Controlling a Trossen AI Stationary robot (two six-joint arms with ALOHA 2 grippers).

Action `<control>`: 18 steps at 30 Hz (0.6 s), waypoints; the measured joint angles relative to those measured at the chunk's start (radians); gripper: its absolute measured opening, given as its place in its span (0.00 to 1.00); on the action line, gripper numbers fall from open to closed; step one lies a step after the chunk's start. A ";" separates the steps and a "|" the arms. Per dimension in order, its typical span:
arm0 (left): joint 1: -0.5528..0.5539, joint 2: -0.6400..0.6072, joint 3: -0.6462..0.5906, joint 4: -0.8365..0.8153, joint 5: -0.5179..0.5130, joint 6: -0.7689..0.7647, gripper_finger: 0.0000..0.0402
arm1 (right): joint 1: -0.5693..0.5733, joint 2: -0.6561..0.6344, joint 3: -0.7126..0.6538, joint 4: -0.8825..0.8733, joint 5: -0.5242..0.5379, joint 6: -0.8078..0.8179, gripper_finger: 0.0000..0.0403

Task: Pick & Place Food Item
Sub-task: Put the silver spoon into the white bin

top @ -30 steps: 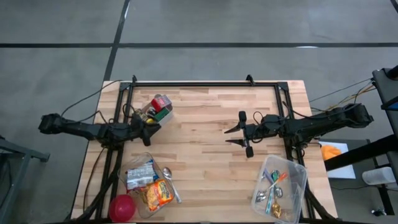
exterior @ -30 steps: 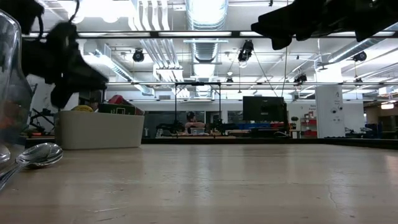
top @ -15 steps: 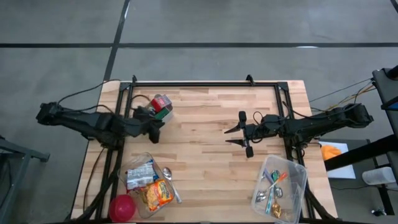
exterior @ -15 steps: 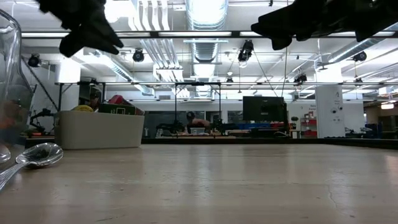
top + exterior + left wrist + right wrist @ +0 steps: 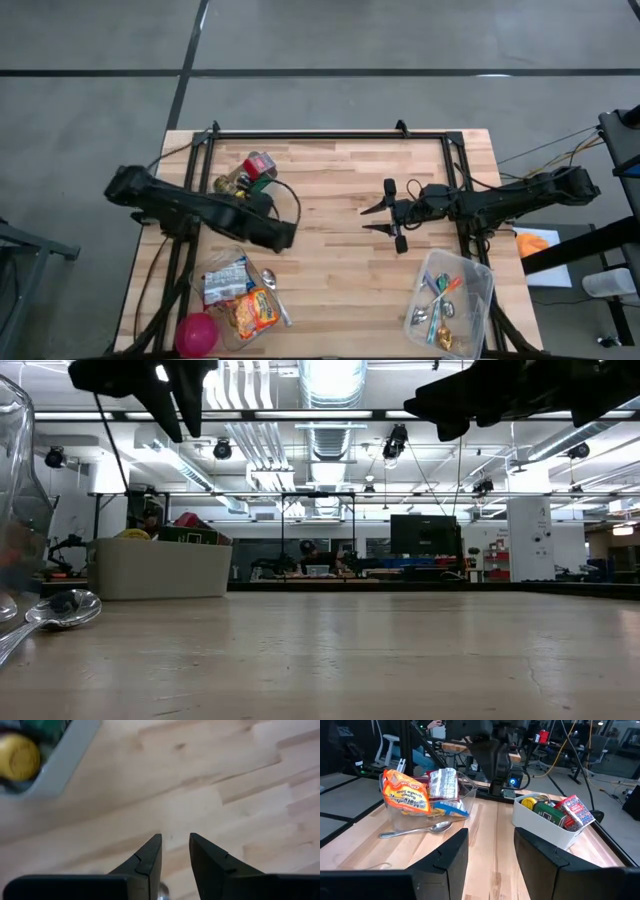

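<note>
A white bin (image 5: 228, 172) at the far left holds a red can (image 5: 261, 162), a green can (image 5: 547, 811) and a yellow-lidded one (image 5: 19, 756). A clear tub (image 5: 212, 262) at the near left holds an orange noodle packet (image 5: 256, 312) and a silver packet (image 5: 224, 282). My left gripper (image 5: 285, 237) hangs over bare wood between bin and tub, pointing down; its fingers (image 5: 150, 855) stand a little apart with nothing between them. My right gripper (image 5: 373, 218) hovers open at the table's middle right, facing left and holding nothing.
A spoon (image 5: 274, 296) lies on the wood beside the clear tub. A red ball (image 5: 197, 333) sits at the near left corner. A second clear tub (image 5: 478, 300) with cutlery stands at the near right. Bare wood lies between the two grippers.
My left gripper has risen from beside the white bin and swung toward the table's middle and near edge. It has turned and points steeply down. My right arm has kept still.
</note>
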 joint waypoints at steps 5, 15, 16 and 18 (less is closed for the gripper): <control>0.000 0.127 0.127 -0.084 0.078 -0.098 0.25 | 0.000 0.000 0.000 0.000 0.000 0.000 0.39; 0.010 0.264 0.195 -0.082 0.431 -0.388 0.30 | 0.000 0.000 0.000 -0.008 0.000 0.000 0.39; 0.009 0.275 0.195 -0.080 0.452 -0.404 0.31 | 0.000 0.000 0.000 -0.009 0.000 0.000 0.39; 0.010 0.288 0.196 -0.073 0.479 -0.433 0.36 | 0.000 0.000 0.000 -0.009 0.000 0.000 0.39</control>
